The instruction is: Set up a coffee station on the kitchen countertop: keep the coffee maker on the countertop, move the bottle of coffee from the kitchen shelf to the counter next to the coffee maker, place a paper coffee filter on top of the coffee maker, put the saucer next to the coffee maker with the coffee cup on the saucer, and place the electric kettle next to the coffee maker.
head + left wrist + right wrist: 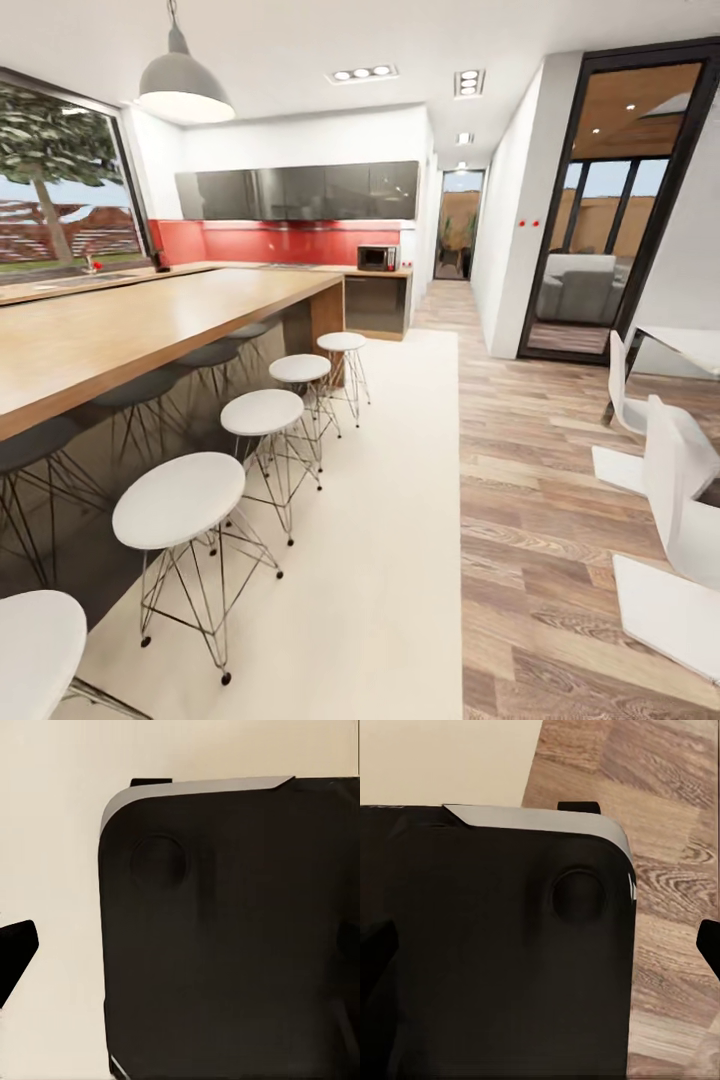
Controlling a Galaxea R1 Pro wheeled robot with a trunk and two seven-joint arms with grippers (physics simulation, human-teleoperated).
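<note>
None of the coffee things can be made out from here. The kitchen's back counter runs under dark wall cabinets and a red backsplash, far ahead. A small dark object stands at its left end, too small to name. My left gripper hangs over my black base and cream rug, with one fingertip at the picture's edge. My right gripper hangs over the base and wood floor, one fingertip showing. Both have their fingers wide apart and hold nothing.
A long wooden island stretches along the left with several white stools beside it. A microwave sits on the back counter. White chairs and a table stand at the right. A cream rug and wood floor lead ahead.
</note>
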